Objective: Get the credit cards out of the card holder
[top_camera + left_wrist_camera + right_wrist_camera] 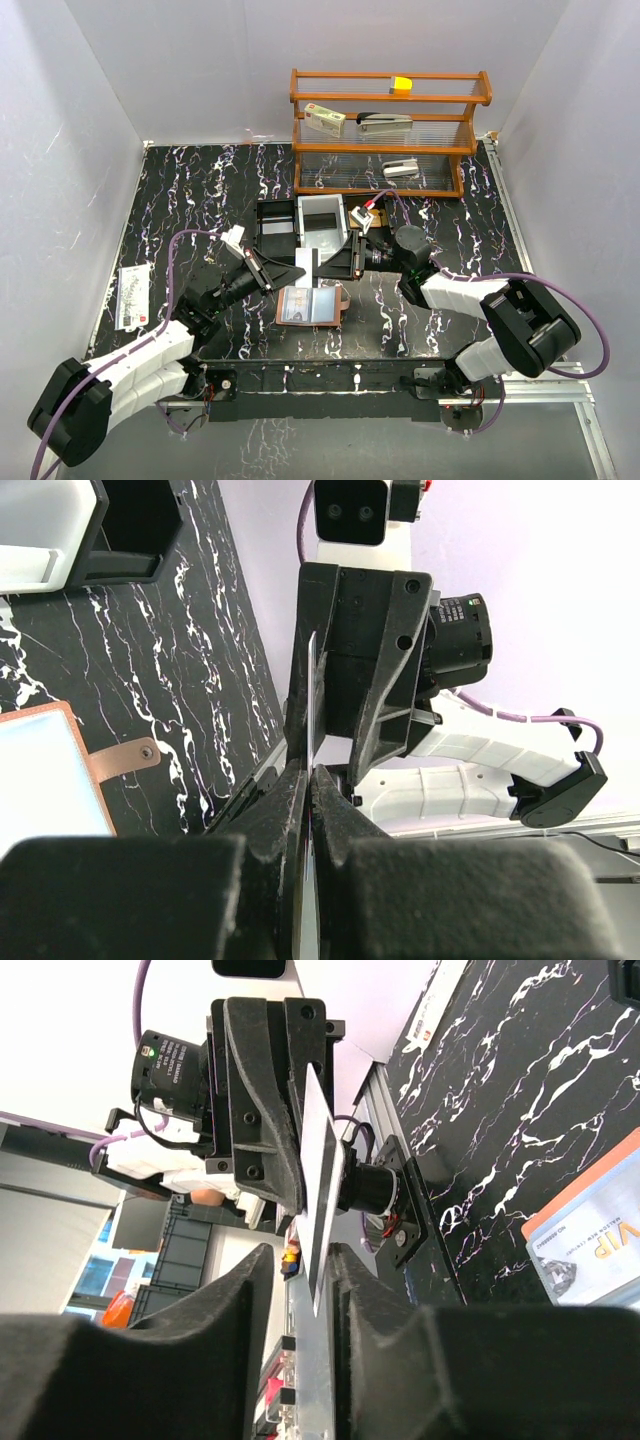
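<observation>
The card holder (310, 305) lies open on the black marbled table, pale blue-grey inside, and a card marked VIP shows in it (590, 1250). It also appears in the left wrist view (40, 780). Above it my left gripper (275, 272) is shut on one end of a white credit card (305, 262), which is seen edge-on (312, 695). My right gripper (345, 258) faces it. The card's free end (322, 1190) reaches between the right gripper's (300, 1252) fingers. It lies near one pad, and a gap shows on the other side.
A black tray (278, 222) and a white tray (322, 220) stand just behind the grippers. A wooden shelf (390, 130) with a stapler and small boxes lines the back. A flat packet (133, 295) lies at the table's left edge.
</observation>
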Robot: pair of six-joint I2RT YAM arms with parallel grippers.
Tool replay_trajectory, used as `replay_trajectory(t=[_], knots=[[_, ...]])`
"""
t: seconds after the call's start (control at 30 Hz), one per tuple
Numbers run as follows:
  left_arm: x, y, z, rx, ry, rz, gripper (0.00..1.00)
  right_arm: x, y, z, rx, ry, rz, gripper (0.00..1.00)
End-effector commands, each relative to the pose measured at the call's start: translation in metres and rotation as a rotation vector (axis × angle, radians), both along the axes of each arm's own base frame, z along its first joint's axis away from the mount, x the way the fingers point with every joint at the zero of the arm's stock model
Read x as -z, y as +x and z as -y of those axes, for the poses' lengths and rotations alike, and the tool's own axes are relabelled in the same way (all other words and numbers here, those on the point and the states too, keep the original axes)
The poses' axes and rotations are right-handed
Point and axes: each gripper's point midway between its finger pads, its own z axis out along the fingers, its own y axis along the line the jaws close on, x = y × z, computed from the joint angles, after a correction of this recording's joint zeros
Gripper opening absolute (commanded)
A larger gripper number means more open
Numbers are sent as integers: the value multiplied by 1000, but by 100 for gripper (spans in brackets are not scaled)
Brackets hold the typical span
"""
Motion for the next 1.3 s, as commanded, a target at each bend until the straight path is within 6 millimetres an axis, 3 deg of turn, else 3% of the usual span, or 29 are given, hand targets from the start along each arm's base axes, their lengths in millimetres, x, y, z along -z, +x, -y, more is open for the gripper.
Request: replay_trajectory(t=[0.0,0.33,0.43,0.73,0.9,0.97,1.0,1.1,1.27], knots=[[-8,1,-3,-18,-3,45,0,-22,-6,1,-24,57,100,30],[-8,3,3,13,19,46,0,-30,-3,-2,-41,80,119,25],[-8,2,2,11,12,48,0,-33,-1,-4,-49,93,117,15],[-14,-5,6,60,-20,72,0,-33,10,-10,-25,119,88,19],[-12,-7,4,56,-30,74,0,-34,8,-14,-49,144,83,2],[-7,-6,3,49,9,64,0,-33,8,-14,-52,140,83,0],[-5,-4,1,33,30,56,4,-33,9,-14,-47,138,84,0],[4,2,-8,-27,118,52,46,-24,16,-16,-18,91,87,0],[37,10,-44,-169,428,-57,92,4,49,-20,89,-127,130,0]])
